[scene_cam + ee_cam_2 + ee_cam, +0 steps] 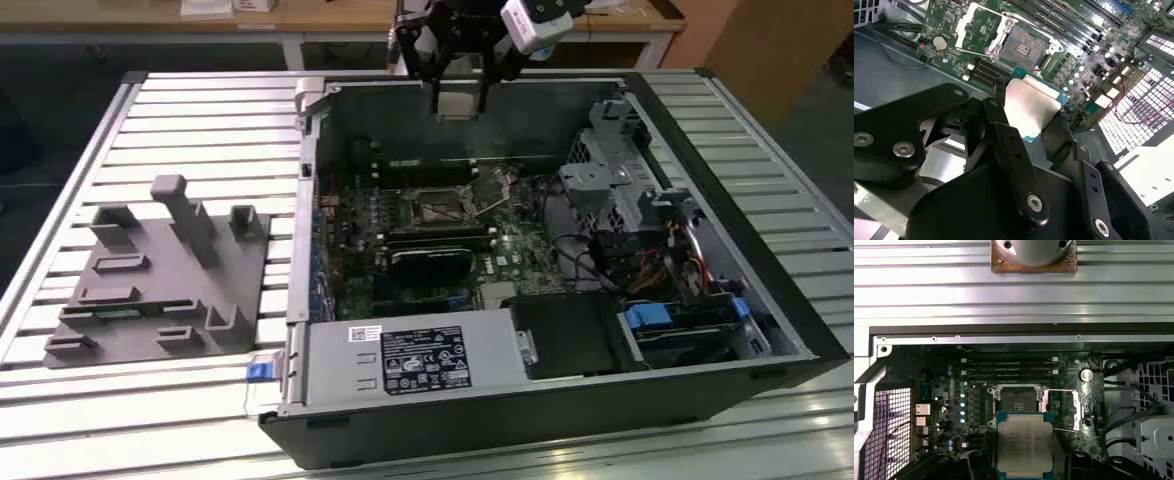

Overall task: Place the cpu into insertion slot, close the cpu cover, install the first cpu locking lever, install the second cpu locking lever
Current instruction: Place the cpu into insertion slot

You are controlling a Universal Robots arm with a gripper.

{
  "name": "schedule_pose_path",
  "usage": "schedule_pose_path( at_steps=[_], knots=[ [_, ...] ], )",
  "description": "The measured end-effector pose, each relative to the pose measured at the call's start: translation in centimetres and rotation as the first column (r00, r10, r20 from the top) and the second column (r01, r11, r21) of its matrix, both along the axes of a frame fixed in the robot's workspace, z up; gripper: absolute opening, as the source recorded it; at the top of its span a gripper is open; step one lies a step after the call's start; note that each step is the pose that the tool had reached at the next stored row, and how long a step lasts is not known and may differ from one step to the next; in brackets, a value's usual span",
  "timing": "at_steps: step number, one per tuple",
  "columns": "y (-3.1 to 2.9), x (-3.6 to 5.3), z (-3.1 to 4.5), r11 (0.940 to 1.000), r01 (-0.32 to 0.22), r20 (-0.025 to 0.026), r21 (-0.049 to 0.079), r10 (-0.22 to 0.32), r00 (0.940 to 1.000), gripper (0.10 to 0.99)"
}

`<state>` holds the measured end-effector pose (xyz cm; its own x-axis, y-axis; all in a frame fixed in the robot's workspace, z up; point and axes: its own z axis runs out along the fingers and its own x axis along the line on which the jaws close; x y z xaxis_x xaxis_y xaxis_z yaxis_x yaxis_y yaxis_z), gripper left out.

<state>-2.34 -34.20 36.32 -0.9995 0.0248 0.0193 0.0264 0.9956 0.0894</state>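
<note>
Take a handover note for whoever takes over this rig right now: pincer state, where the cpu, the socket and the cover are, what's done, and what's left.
Pincer: shut on the cpu, held in the air above the motherboard inside the open computer case.
Insertion slot: empty, with its dark contact field bare in both wrist views.
Cpu cover: swung open and lying beside the slot.
Done: the cpu is in the grasp.
Left: the cpu is not seated, the cover is not closed, and neither locking lever is latched.
</note>
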Motion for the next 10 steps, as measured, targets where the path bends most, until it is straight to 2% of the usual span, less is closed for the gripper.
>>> schedule_pose_path(
  at_steps=[10],
  knots=[
    [0.00,0.00,-0.13,1.0000,0.000,0.0000,0.000,0.000,1.0000,0.537]
  ],
)
